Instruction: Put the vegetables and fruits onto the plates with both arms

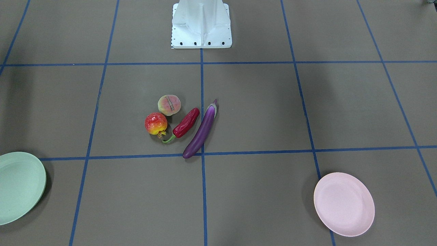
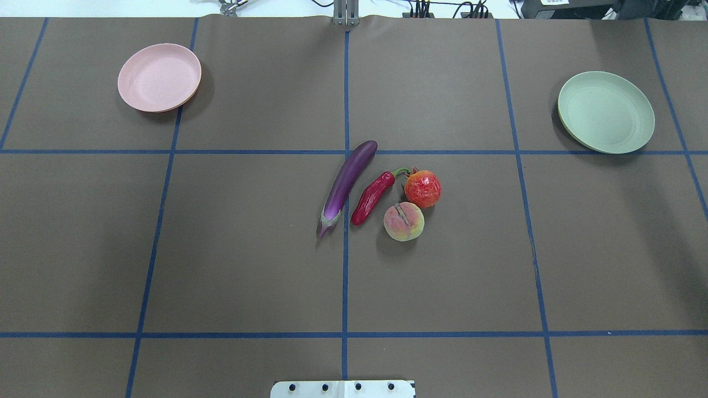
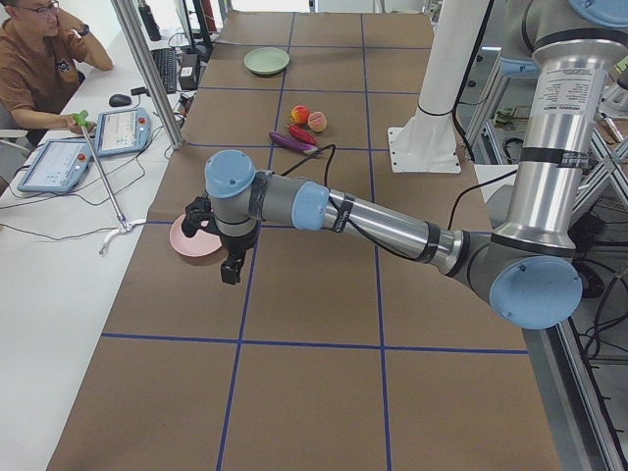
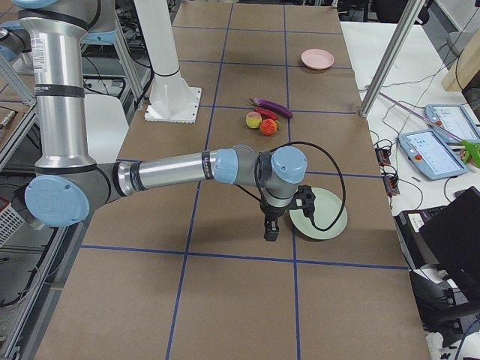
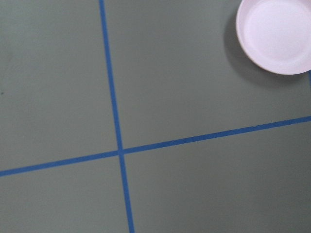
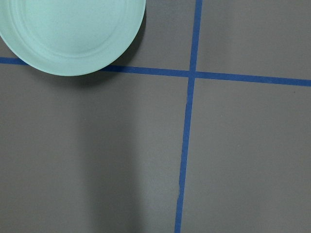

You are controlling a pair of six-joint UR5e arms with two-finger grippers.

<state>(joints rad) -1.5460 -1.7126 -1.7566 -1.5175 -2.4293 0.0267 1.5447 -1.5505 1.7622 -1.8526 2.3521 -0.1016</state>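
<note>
The purple eggplant point(image 2: 348, 179), red chili point(image 2: 373, 196), red-and-yellow pomegranate point(image 2: 423, 189) and peach point(image 2: 404, 221) lie close together at the table's middle. The pink plate point(image 2: 159, 77) is at the far left and the mint green plate point(image 2: 605, 111) at the far right; both hold nothing. My left gripper point(image 3: 232, 267) hangs above the table beside the pink plate point(image 3: 186, 243). My right gripper point(image 4: 271, 229) hangs beside the green plate point(image 4: 324, 219). Both grippers show only in the side views, and both are open.
The white base block point(image 1: 201, 25) stands at the table's near edge. Blue tape lines point(image 2: 345, 249) divide the brown table. An operator point(image 3: 39, 59) sits at the side bench with tablets point(image 3: 123, 130) and cables.
</note>
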